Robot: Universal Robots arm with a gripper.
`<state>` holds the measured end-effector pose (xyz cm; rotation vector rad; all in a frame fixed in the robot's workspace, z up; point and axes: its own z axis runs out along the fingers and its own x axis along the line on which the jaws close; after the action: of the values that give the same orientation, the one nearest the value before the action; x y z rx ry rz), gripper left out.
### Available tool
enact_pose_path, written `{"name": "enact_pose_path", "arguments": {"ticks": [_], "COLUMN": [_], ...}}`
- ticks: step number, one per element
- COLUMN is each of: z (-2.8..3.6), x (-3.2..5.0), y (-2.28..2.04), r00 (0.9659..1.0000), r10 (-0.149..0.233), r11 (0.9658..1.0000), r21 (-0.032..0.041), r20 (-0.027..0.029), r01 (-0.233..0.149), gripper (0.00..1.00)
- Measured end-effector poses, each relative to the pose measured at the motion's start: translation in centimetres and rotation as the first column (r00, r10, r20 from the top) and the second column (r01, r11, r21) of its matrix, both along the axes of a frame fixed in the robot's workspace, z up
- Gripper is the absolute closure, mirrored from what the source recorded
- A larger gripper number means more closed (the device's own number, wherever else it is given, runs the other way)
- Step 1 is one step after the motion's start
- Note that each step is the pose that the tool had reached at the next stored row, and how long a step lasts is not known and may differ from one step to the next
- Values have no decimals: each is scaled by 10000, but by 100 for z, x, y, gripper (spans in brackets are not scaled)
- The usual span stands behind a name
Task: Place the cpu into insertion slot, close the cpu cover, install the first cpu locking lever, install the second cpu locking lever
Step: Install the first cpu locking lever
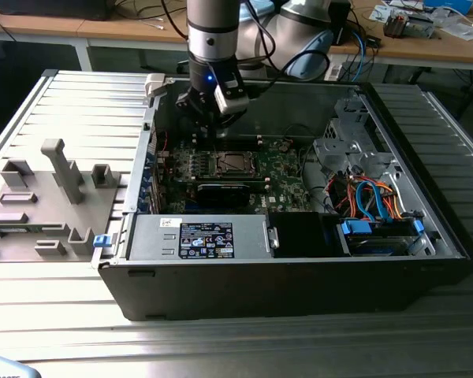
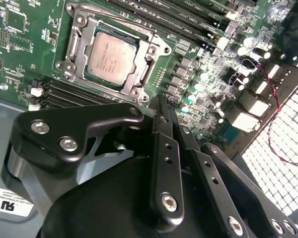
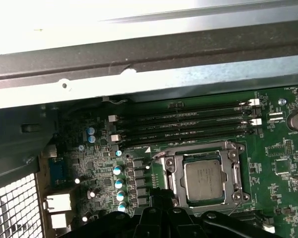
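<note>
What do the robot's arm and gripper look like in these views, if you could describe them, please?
The arm is a round silver-grey column with a darker band, ending in a black wrist unit with a small blue light. Black cables loop behind it. In the second wrist view the gripper is matte black metal: flat angular link plates and a narrow bar, joined with silver screws.

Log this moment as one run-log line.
cpu: seated in insertion slot | cpu cover: closed over it | gripper: shut, empty, above board
</note>
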<state>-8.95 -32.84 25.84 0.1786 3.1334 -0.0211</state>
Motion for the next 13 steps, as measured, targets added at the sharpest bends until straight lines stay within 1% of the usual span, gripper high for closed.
{"name": "enact_pose_path", "arguments": {"ticks": [13], "z": [0], "x": [-127], "y": [0], "r00": [10000], "r10": [0], "r11": [10000], "r21": [3], "r20": [0], "r01": [0], "gripper": [89]}}
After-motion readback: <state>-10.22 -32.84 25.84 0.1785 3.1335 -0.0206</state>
